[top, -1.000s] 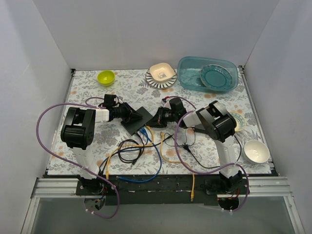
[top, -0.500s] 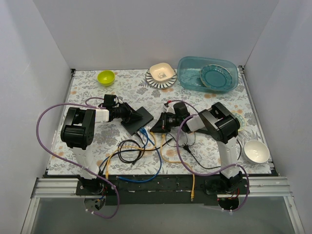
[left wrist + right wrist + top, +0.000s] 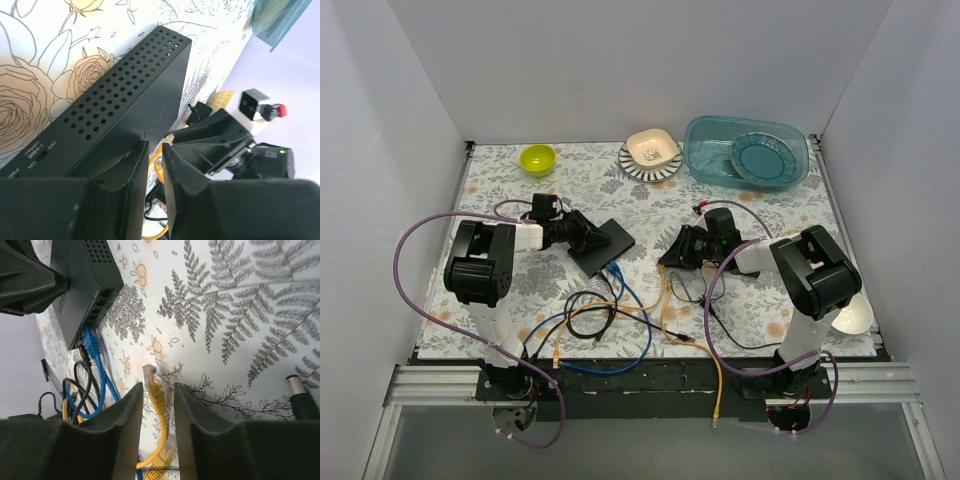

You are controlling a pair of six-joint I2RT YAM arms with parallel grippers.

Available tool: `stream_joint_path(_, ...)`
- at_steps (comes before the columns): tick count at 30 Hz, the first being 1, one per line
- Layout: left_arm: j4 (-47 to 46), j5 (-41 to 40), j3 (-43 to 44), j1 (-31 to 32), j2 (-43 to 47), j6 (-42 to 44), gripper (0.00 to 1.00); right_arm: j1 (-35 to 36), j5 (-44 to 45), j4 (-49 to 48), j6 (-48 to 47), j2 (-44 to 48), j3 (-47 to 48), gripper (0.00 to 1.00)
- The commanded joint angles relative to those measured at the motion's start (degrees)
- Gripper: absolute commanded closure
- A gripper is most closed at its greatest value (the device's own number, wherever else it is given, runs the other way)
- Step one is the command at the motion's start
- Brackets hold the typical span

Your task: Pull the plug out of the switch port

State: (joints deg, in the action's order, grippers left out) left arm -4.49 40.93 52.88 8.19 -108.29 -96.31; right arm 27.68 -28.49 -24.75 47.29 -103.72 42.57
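Observation:
The black switch point(image 3: 605, 240) point(image 3: 115, 110) point(image 3: 82, 270) lies left of the table's middle. My left gripper point(image 3: 582, 236) point(image 3: 155, 150) is nearly shut, fingertips resting on top of the switch. A yellow plug point(image 3: 151, 377) lies loose on the cloth, out of any port, its yellow cable point(image 3: 661, 300) trailing toward me. My right gripper point(image 3: 672, 258) point(image 3: 158, 385) straddles this plug with its jaws open, touching nothing. A blue plug point(image 3: 90, 342) point(image 3: 616, 268) and a black lead still sit in the switch's sockets.
Loose black, blue and yellow cables point(image 3: 585, 310) coil in front of the switch. A black barrel plug point(image 3: 300, 390) lies to the right. A green bowl point(image 3: 537, 158), striped plate point(image 3: 632, 165) and teal tub point(image 3: 705, 160) line the back; a white bowl point(image 3: 847, 315) sits near right.
My right gripper drew back to the right, away from the switch, taking the yellow plug out of its port, then opened and let it go. The left gripper and switch stayed put.

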Motion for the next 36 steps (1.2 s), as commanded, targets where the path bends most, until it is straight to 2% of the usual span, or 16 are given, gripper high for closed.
stream_joint_path(1,6.7,-7.8,-1.6,-0.5,0.5,3.7,0.81,1.1,5.1,7.1,-6.5,3.8,6.5,0.55)
stream_joint_path(3,6.8,-7.8,-1.6,-0.6,0.5,3.7,0.80,1.9,4.1,7.8,-6.6,2.7,9.5,0.51)
stream_joint_path(6,6.7,-7.4,-1.4,-0.5,-0.1,3.5,0.80,4.4,2.8,8.7,-6.6,-0.4,15.2,0.50)
stream_joint_path(12,6.5,-7.4,-1.7,-0.6,-0.3,3.4,0.80,9.1,-3.9,7.5,-5.7,-9.5,22.3,0.52)
stream_joint_path(23,6.2,-7.6,-2.9,-0.5,-0.2,3.6,0.80,11.1,-5.3,2.0,-0.6,-14.0,18.5,0.55)
stream_joint_path(36,6.5,-7.8,-3.2,-0.6,0.1,3.8,0.80,11.1,-4.9,3.0,1.7,-19.9,25.7,0.57)
